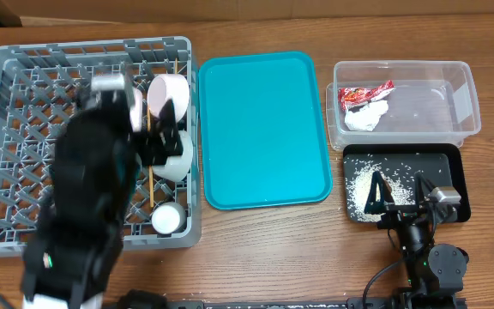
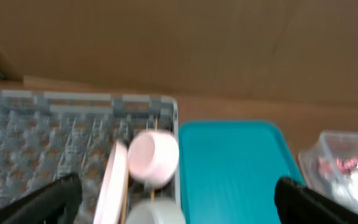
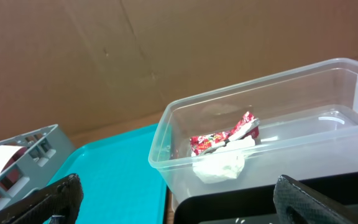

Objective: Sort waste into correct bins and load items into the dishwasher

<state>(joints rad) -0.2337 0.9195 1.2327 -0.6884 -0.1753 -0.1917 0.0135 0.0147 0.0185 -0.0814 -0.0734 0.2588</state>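
The grey dish rack holds a white cup on its side, a white bowl, a small cup and wooden chopsticks. In the left wrist view the cup lies beside a plate standing on edge. My left gripper is open and empty above the rack's right side. The clear tub holds the red-and-white wrapper and the white tissue. Rice lies on the black tray. My right gripper is open over that tray.
The teal tray lies between the rack and the bins. It also shows in the left wrist view and the right wrist view. The left arm covers much of the rack. A cardboard wall stands behind the table.
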